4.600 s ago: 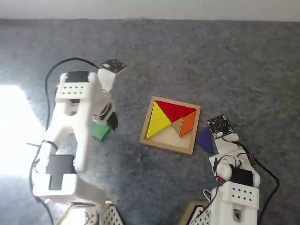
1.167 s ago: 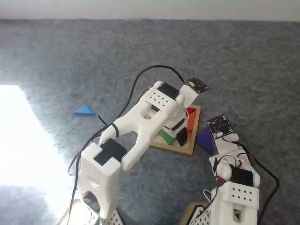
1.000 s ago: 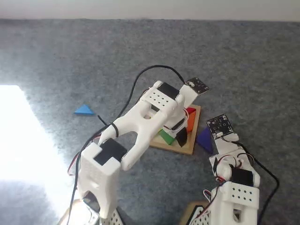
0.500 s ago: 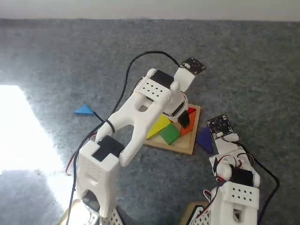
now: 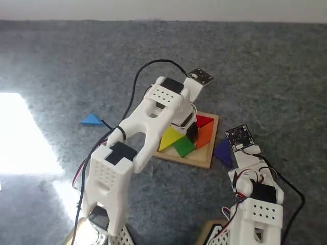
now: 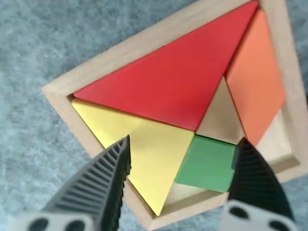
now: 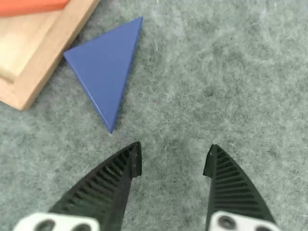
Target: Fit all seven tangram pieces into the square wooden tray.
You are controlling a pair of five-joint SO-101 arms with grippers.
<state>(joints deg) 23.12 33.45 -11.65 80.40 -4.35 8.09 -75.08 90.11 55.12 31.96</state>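
Tray (image 6: pixel 120 60): square, wooden, on fuzzy grey bench (image 5: pixel 255 61); holds smooth red triangle (image 6: pixel 168 82), yellow triangle (image 6: pixel 144 149), orange parallelogram (image 6: pixel 255 82), green square (image 6: pixel 207 163).
Loose: dark blue triangle (image 7: pixel 106 67) just beside tray.
Left claw (image 6: pixel 183 142): apart, above tray.
Right claw (image 7: pixel 174 146): apart, near dark blue triangle.

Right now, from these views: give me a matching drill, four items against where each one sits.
Items:
1. green square
2. navy triangle
3. light blue triangle
4. left gripper

Places:
A. alone on the carpet, far from the tray
B. open, above the tray
C. in the tray, beside the yellow triangle
D. on the carpet beside the tray, ahead of the right gripper

Pairs: 1-C, 2-D, 3-A, 4-B
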